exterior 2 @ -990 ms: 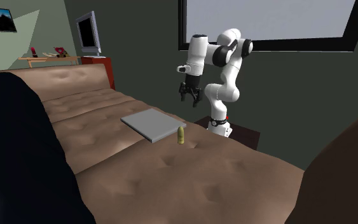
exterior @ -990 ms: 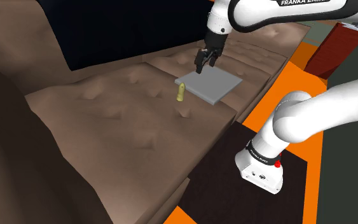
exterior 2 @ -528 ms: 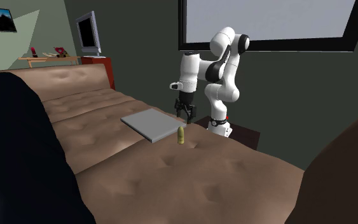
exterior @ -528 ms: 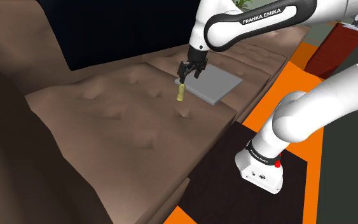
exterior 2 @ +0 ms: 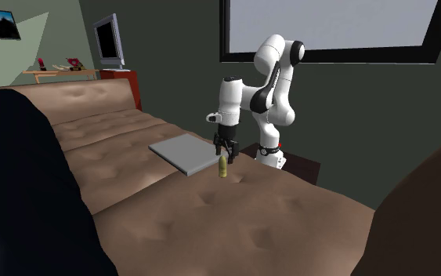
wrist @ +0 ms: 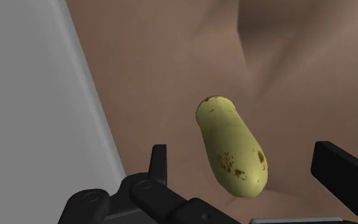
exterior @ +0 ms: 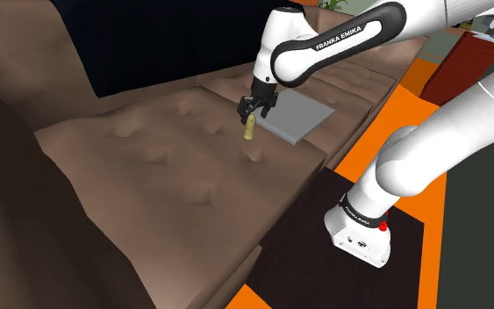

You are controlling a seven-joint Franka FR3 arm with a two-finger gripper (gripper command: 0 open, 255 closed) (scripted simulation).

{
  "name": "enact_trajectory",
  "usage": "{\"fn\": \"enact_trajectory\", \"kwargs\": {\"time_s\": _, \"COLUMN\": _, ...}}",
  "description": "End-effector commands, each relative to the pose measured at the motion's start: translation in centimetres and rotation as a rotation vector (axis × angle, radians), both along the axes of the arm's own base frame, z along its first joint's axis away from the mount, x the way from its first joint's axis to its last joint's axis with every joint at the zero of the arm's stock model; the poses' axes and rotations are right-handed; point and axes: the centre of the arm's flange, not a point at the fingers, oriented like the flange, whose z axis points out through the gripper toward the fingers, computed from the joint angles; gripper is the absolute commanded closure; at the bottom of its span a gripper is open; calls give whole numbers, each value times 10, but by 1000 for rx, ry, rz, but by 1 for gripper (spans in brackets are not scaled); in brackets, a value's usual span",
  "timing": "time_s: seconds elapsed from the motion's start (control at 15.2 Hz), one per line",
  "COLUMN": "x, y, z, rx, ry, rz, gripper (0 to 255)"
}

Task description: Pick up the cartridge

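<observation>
A yellow-green, brown-spotted cartridge (wrist: pixel 231 143) stands on the brown cushion (wrist: pixel 165 63) between the gripper's (wrist: pixel 247 167) two spread black fingers (wrist: pixel 159 167), touching neither, with a flat grey slab (wrist: pixel 37 108) lying near it.

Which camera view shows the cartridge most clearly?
The wrist view: the yellowish, speckled cartridge appears large between the open fingers. The shoulder and second exterior views show it small, standing upright on the brown couch near a grey slab.

Pincer (exterior: pixel 251 112) lower, over cartridge (exterior: pixel 249 131)
</observation>
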Motion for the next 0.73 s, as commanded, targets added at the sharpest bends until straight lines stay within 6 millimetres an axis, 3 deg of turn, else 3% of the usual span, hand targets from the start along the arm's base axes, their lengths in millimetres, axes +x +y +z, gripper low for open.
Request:
{"fn": "enact_trajectory", "kwargs": {"time_s": 0.0, "x": 1, "y": 1, "z": -14, "rx": 0, "ry": -1, "rz": 0, "gripper": 0}}
{"fn": "enact_trajectory", "kwargs": {"time_s": 0.13, "x": 1, "y": 1, "z": -14, "rx": 0, "ry": -1, "rz": 0, "gripper": 0}}
{"fn": "enact_trajectory", "kwargs": {"time_s": 0.2, "x": 1, "y": 1, "z": -13, "rx": 0, "ry": -1, "rz": 0, "gripper": 255}}
{"fn": "enact_trajectory", "kwargs": {"time_s": 0.66, "x": 1, "y": 0, "z": -14, "rx": 0, "ry": -1, "rz": 0, "gripper": 255}}
